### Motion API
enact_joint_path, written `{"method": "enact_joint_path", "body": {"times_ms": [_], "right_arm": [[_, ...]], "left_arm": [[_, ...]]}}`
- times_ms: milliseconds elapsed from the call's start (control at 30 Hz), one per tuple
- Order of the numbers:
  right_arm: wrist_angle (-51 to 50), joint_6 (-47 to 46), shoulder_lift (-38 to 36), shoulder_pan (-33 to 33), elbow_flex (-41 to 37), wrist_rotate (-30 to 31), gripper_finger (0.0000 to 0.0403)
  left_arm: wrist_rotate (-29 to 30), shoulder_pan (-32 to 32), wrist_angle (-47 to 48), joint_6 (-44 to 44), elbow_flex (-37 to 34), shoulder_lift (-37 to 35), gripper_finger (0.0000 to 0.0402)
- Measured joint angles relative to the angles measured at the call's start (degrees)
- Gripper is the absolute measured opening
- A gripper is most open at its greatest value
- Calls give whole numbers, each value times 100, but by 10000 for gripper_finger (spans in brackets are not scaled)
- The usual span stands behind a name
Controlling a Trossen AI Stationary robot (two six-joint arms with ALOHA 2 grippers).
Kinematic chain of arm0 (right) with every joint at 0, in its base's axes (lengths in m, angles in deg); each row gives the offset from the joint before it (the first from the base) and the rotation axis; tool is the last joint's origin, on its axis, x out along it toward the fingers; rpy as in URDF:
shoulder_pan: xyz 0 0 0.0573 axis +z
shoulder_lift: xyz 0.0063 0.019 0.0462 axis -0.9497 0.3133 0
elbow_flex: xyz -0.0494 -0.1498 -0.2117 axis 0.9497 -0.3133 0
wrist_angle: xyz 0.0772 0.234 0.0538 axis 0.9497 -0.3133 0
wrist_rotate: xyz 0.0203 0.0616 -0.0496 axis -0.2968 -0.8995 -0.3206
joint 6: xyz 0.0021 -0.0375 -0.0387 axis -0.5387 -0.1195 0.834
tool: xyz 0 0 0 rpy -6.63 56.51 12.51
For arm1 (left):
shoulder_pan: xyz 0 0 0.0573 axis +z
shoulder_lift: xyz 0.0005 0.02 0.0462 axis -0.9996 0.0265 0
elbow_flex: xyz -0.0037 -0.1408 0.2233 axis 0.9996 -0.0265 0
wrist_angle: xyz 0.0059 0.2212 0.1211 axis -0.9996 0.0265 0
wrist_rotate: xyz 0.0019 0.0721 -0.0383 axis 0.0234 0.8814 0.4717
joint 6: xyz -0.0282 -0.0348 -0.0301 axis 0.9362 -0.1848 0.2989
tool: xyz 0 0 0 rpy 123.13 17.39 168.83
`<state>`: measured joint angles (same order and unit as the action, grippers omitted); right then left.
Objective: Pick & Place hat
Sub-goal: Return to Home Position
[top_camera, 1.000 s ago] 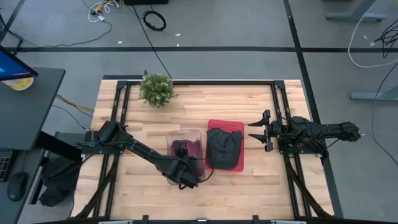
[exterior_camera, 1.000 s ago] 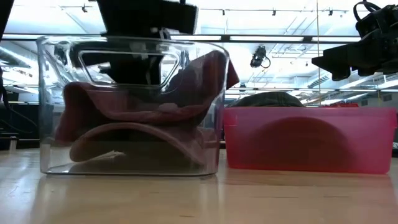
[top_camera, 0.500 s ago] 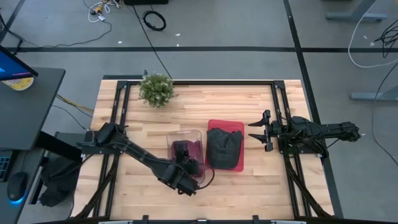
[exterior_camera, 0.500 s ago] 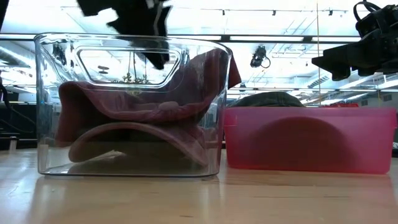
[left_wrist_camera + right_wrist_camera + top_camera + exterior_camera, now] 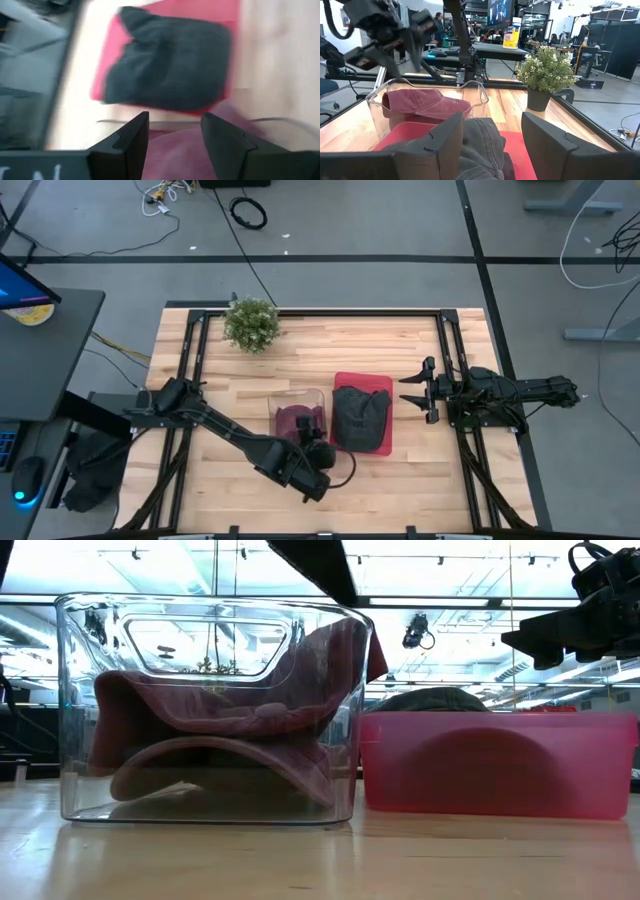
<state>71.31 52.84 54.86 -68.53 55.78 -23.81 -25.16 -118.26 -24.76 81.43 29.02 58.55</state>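
A maroon hat (image 5: 297,418) lies crumpled in a clear bin (image 5: 70,690), its brim arching off the bin's floor (image 5: 220,730) and its far side leaning on the bin's right wall. Beside it, a dark grey hat (image 5: 360,412) rests in a red bin (image 5: 500,765). My left gripper (image 5: 318,440) hovers open above the clear bin's near right corner and holds nothing. In its wrist view its fingers (image 5: 174,120) stand over the maroon hat (image 5: 190,150), with the dark hat (image 5: 170,65) beyond. My right gripper (image 5: 413,390) waits open, right of the red bin.
A small potted plant (image 5: 251,324) stands at the table's far left. Black frame rails run along the table's left and right sides. Bare wood lies near the front edge and between the plant and the bins. People and desks show in the room behind (image 5: 440,22).
My left gripper has risen out of the clear bin and drawn right and a little toward the table's near edge; in the low view it has nearly left the picture's top. The maroon hat stays lying in the clear bin.
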Motion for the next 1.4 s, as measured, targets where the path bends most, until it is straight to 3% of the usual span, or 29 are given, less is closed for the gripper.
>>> {"method": "enact_joint_path", "body": {"times_ms": [100, 233, 500, 800, 1167, 1400], "right_arm": [[-2, 0, 0, 0, 0, 0, 205], [0, 0, 0, 1, 0, 0, 205], [0, 0, -2, 1, 0, 0, 205], [0, 0, 0, 1, 0, 0, 205], [0, 0, 0, 1, 0, -2, 205], [-2, 0, 0, 1, 0, -1, 205]], "left_arm": [[-585, 107, -200, 70, -168, -4, 186], [-842, 236, -84, 346, -455, -5, 186], [-2758, 614, -145, 839, -1277, -30, 185], [-2898, 881, -403, 797, -1462, -99, 186], [-2821, 901, -237, 767, -578, -76, 186], [-2830, 901, -447, 766, -412, -85, 186]]}}
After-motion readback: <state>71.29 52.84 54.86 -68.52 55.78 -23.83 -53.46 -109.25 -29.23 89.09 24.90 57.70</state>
